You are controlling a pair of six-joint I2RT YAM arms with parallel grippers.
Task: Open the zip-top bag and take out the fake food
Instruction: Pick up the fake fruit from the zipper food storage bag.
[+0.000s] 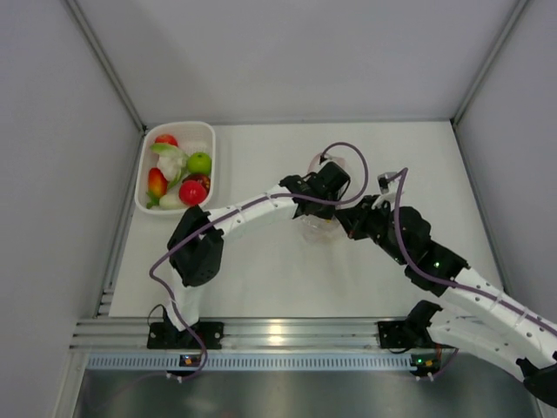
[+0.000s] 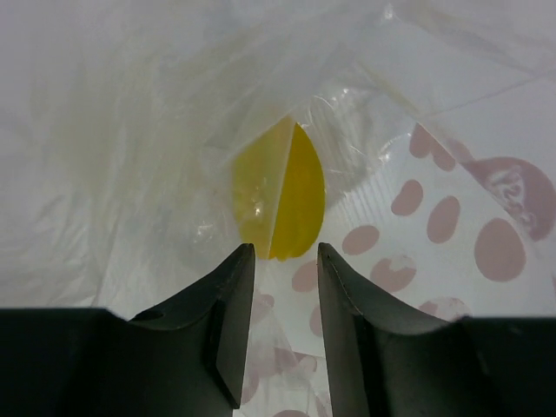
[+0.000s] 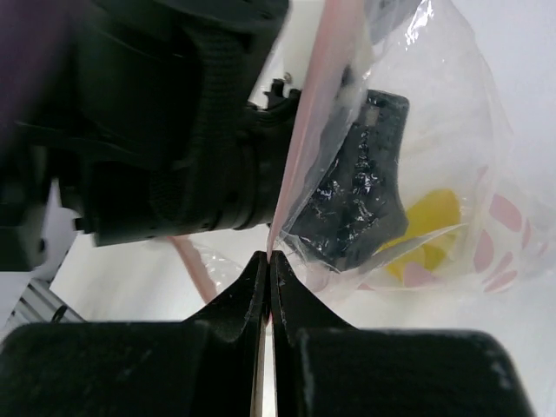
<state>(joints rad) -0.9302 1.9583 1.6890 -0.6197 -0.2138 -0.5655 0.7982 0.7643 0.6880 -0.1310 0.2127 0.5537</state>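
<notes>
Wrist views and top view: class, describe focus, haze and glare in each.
Left wrist: the zip-top bag is a milky haze, the yellow fake food fairly sharp. Right wrist: the near left arm is blurred; glints speckle the crinkled plastic. Top external: glare on the metal rail.

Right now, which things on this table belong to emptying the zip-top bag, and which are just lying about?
Job in hand:
- clear crinkly zip-top bag
- yellow plastic fake food piece inside it
- left gripper, open
- right gripper, pinching the bag's pink strip

Lying about:
- glossy fake fruits and vegetables in the basket
- white plastic basket itself
- metal rail
</notes>
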